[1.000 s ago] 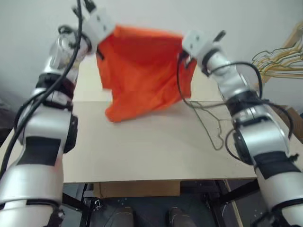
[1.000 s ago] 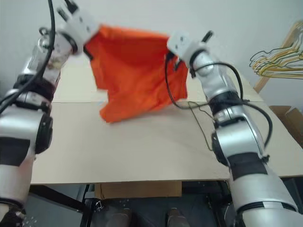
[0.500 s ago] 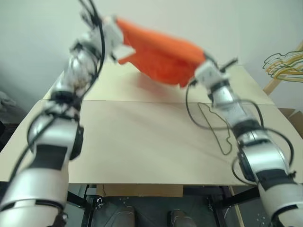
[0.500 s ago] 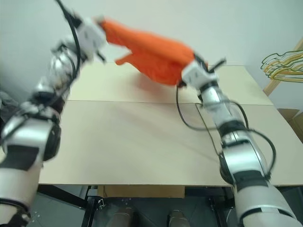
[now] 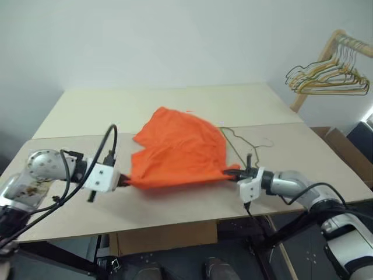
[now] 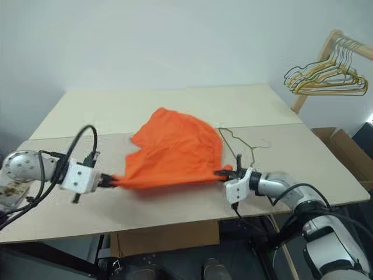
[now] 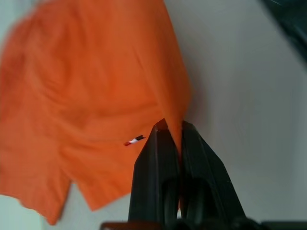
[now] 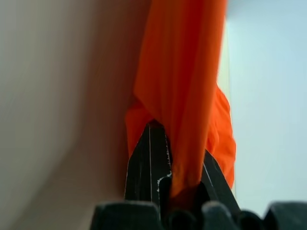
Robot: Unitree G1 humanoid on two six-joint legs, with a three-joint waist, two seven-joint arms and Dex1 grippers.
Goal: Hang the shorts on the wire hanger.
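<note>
The bright orange shorts (image 5: 178, 149) lie spread on the light table (image 5: 175, 105), stretched between my two grippers near the front edge. My left gripper (image 5: 123, 179) is shut on the shorts' left corner, and my right gripper (image 5: 231, 171) is shut on their right corner. Both wrist views show the orange cloth (image 7: 96, 86) pinched between the black fingers (image 8: 151, 158). The thin wire hanger (image 5: 247, 144) lies on the table just behind the right side of the shorts, partly covered by them, with its hook to the right.
A wooden rack (image 5: 317, 70) with a bunch of yellow and green hangers (image 5: 326, 79) stands at the back right, off the table. A cardboard box (image 5: 344, 149) sits on the floor to the right. Bare tabletop stretches behind and left of the shorts.
Both arms have swung down and back from high above the table, bringing the shorts from hanging in the air to lying spread on the tabletop. The camera view has also shifted.
</note>
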